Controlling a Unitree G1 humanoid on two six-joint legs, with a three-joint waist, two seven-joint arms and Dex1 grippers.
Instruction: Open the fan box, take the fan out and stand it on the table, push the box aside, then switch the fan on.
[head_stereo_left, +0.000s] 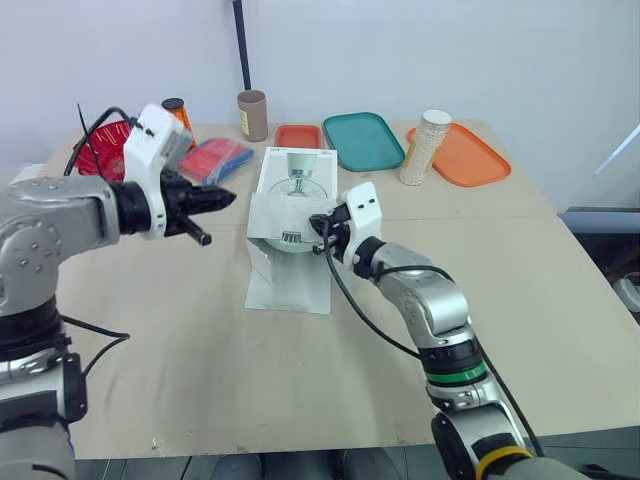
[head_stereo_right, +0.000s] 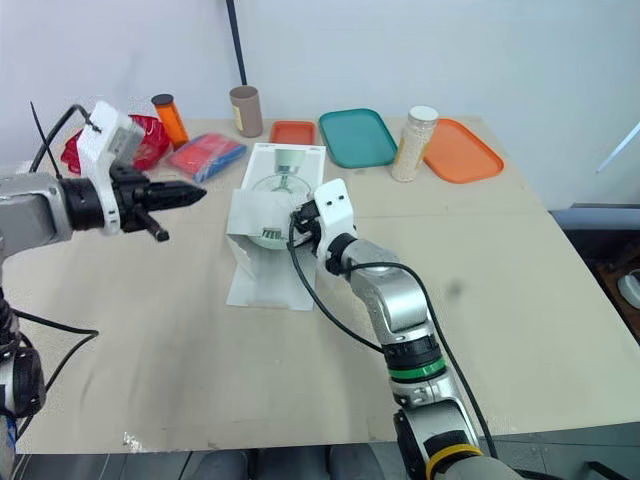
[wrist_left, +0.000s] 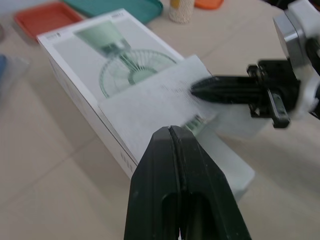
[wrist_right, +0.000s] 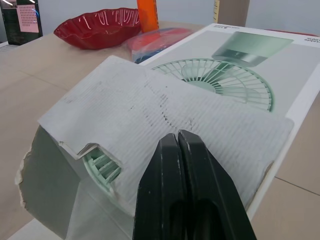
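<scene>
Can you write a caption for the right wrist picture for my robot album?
The shut right claw at the lifted flap of the fan box, green fan peeking out underneath.

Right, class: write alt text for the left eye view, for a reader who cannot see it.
A white fan box lies on a table, its end flap lifted open, with the shut right gripper touching the flap. The left gripper, also shut, hovers left of the box.
</scene>
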